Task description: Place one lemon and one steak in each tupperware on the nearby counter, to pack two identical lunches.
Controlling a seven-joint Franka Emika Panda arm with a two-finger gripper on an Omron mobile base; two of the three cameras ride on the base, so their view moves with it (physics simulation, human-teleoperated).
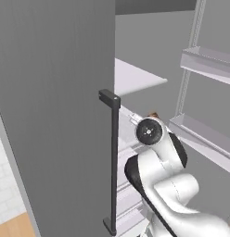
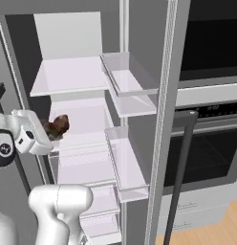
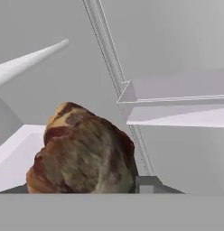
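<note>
1. Steak (image 3: 82, 151) fills the lower left of the hand view, a thick brown-red slab with pale fat at its top edge; in the right base view it sits at the tip of the hand (image 2: 52, 130), in front of the fridge shelf (image 2: 80, 122)
2. Likely soft, floppy and greasy, moderately heavy; best pinched across its thick middle
3. Long axis seems to run from 5 toward 11 o'clock in the hand view, narrow end uppermost, though its lower part is hidden
4. Hand looks closed on the steak, jaws part-spread around it
5. Door bin (image 3: 177, 97) lies at 3 o'clock, apart
</note>
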